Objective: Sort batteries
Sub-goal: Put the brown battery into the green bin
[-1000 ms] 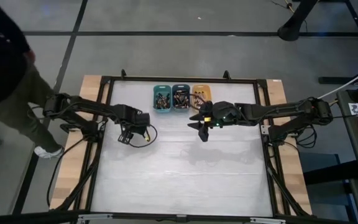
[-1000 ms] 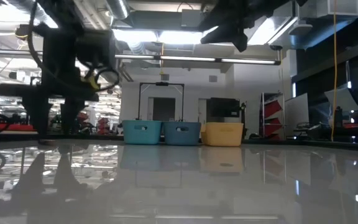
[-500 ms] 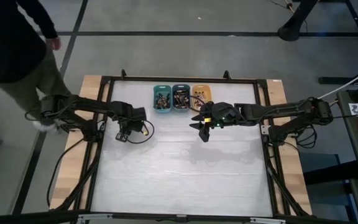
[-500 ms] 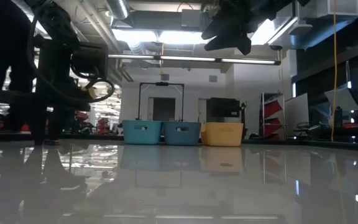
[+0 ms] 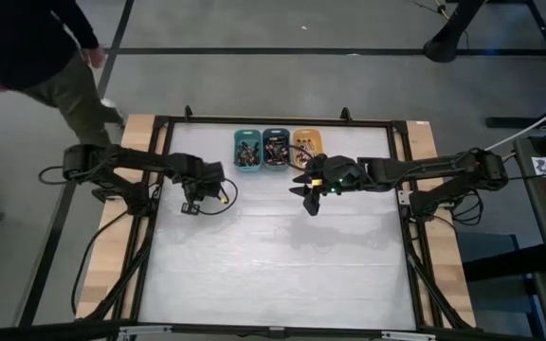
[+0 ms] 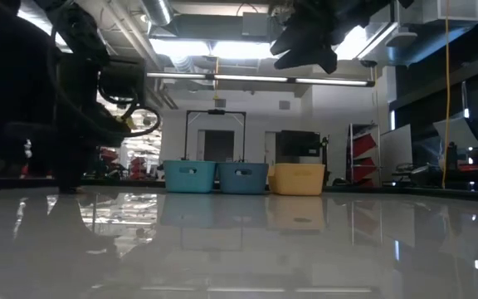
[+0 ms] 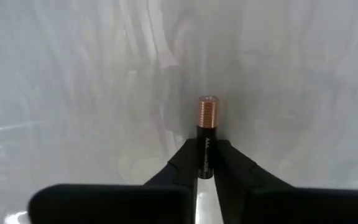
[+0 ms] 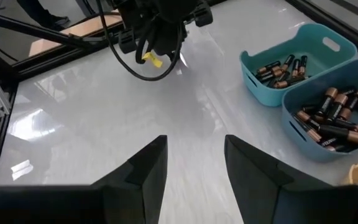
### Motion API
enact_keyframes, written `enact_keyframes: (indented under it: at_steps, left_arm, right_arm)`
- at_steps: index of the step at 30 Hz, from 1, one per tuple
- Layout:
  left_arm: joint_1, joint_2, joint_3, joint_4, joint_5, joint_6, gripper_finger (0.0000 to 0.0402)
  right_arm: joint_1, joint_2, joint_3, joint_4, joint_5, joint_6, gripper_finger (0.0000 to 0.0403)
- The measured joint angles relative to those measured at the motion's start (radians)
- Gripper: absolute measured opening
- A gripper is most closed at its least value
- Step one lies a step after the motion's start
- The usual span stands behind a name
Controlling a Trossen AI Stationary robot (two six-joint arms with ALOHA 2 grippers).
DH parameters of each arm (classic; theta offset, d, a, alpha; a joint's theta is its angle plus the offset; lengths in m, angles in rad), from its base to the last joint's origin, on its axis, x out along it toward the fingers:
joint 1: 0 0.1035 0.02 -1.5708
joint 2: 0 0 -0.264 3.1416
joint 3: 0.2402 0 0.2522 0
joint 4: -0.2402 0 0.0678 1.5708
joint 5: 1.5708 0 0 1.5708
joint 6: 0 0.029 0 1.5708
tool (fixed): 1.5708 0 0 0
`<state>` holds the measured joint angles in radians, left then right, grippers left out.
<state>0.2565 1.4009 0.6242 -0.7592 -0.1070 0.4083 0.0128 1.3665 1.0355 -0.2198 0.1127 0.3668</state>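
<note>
One battery (image 7: 206,127), black with a coppery end, lies on the white table near its left side. My left gripper (image 7: 206,163) (image 5: 194,203) has come down on it and is shut on it. My right gripper (image 8: 194,167) (image 5: 308,201) hangs open above the table, just in front of the bins, with nothing between its fingers. Three small bins stand in a row at the far edge: teal (image 5: 246,149), blue (image 5: 276,148) and orange (image 5: 305,144). The teal bin (image 8: 297,59) and the blue bin (image 8: 334,118) hold several batteries. My left gripper pinches the battery's black end (image 7: 205,155) between its two fingertips. The fingers come from above, pointing down, and lie across the battery. The coppery end (image 7: 207,112) sticks out past them. The battery lies flat on the table.
A black frame (image 5: 164,123) runs around the table, with wooden strips outside it on both sides. A person (image 5: 36,52) walks beyond the far left corner. The wide white surface toward the near edge is bare of objects.
My left gripper has sunk to the table, shifting slightly toward the left edge, and has shut on the battery. The person has walked from beside the table's left side toward its far left corner.
</note>
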Motion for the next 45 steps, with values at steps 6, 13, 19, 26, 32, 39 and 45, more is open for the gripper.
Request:
enact_keyframes:
  at_steps: [6, 13, 19, 26, 32, 39, 45]
  left_arm:
    - [-0.002, -0.044, 0.072, -0.017, 0.026, -0.052, 0.0014]
    - [-0.008, -0.12, 0.166, 0.023, 0.022, -0.143, 0.0016]
    - [0.021, -0.146, 0.219, 0.188, 0.002, -0.261, 0.0012]
    - [0.117, -0.066, 0.221, 0.43, -0.031, -0.387, 0.0014]
    - [0.204, 0.074, 0.221, 0.554, -0.008, -0.502, 0.0016]
    - [0.274, 0.181, 0.235, 0.608, 0.004, -0.62, 0.0013]
    - [0.307, 0.234, 0.278, 0.612, 0.077, -0.683, 0.0027]
  right_arm:
    - [-0.036, -0.003, 0.052, -0.108, -0.019, 0.013, 0.016]
    - [-0.149, -0.004, 0.132, -0.23, -0.079, 0.015, 0.016]
    - [-0.243, -0.001, 0.133, -0.225, -0.079, 0.012, 0.016]
    - [-0.318, 0.02, 0.132, -0.184, -0.146, 0.006, 0.016]
    - [-0.339, 0.054, 0.132, -0.165, -0.151, -0.012, 0.016]
    - [-0.395, 0.118, 0.132, -0.159, -0.175, -0.04, 0.016]
    - [-0.452, 0.174, 0.132, -0.139, -0.186, -0.043, 0.016]
